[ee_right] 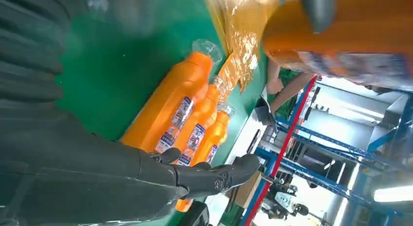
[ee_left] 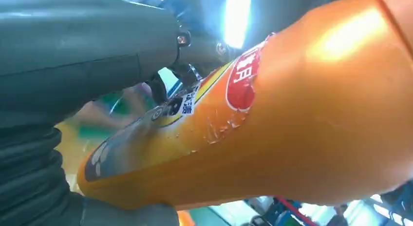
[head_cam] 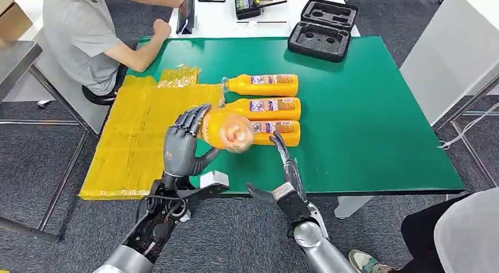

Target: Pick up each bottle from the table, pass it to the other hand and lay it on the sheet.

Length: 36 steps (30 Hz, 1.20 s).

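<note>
My left hand (head_cam: 183, 145) wraps its dark fingers around an orange plastic juice bottle (head_cam: 228, 130), held in the air over the near edge of the green table (head_cam: 376, 126). My right hand (head_cam: 283, 170) is just beside the bottle, fingers apart, holding nothing. Three more orange bottles (head_cam: 268, 85) lie side by side on the table, beside the crinkled yellow sheet (head_cam: 141, 132).

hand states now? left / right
Left hand: holding the orange bottle, lifted above the table's near edge.
Right hand: open, fingers extended, holding nothing.
</note>
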{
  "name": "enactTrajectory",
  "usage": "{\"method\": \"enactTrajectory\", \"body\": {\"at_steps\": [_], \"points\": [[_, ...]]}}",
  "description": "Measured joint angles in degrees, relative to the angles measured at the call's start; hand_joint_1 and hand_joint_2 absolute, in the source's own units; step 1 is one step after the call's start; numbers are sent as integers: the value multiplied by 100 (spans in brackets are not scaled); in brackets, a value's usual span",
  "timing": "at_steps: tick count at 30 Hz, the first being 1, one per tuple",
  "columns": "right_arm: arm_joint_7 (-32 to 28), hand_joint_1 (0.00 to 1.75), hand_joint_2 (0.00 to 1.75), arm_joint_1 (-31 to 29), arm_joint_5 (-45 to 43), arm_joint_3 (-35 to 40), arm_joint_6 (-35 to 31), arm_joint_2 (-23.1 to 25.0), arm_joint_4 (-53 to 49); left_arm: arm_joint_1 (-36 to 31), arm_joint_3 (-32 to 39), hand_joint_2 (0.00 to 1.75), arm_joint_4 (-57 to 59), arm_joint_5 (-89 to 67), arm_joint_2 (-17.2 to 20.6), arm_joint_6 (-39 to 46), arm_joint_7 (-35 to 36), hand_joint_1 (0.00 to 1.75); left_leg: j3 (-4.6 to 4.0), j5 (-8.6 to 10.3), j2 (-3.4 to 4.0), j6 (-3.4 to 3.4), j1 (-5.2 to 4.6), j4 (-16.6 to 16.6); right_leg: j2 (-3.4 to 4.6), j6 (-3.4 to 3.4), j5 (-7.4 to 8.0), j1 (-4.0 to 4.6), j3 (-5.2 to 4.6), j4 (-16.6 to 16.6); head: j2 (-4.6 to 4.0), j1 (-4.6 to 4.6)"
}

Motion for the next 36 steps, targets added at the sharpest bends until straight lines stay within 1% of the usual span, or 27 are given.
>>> {"method": "enactTrajectory", "body": {"at_steps": [6,8,10,14,17,19,21,24,28,36], "points": [[0,0,175,-8,-18,-17,83,35,-2,-1,839,175,29,-2160,-131,4,993,175,1,1,-2,1,0,0,-1,0,0,1,0,0,0,-2],[0,0,175,-13,-20,-24,88,37,-2,-30,954,175,68,-2415,-148,4,1314,175,1,1,-1,1,0,0,0,0,0,2,0,0,0,-2],[0,0,175,-16,-24,-44,88,37,-2,-83,1046,175,149,-2482,-173,4,1492,175,1,3,-3,3,0,0,-1,0,0,2,0,1,0,-2],[0,0,175,-11,-33,-70,88,37,-20,-152,1070,175,236,-2807,-183,4,1961,175,0,3,-2,3,0,0,-1,0,0,1,0,1,0,0],[0,0,175,4,-24,-98,88,37,-50,-248,1070,175,376,-3275,-186,7,2652,173,0,3,-3,3,0,0,-1,0,0,0,-1,0,0,0],[0,0,175,6,-24,-116,88,37,-66,-326,1055,175,503,-3445,-179,7,3070,175,0,3,-2,3,0,0,-1,0,0,0,-1,0,0,-2],[0,0,175,11,-28,-138,103,37,-66,-468,903,175,762,-3492,-144,4,3650,175,0,3,-4,3,0,1,-2,0,0,0,-1,0,0,0],[0,0,175,19,-35,-162,149,35,-70,-639,625,175,1129,-3503,-59,-26,4259,175,0,3,-2,3,0,1,-1,1,1,1,-1,1,0,-2],[0,0,175,35,-53,-173,182,35,-81,-830,305,175,1545,-3525,24,-256,4573,175,0,3,-2,3,0,1,-1,1,1,1,-1,1,0,-2],[0,0,175,63,-114,-247,217,35,-107,-1059,1,175,2012,-3527,136,-658,4776,175,-4,3,-3,3,0,0,-1,1,1,1,-3,1,0,0]]}}
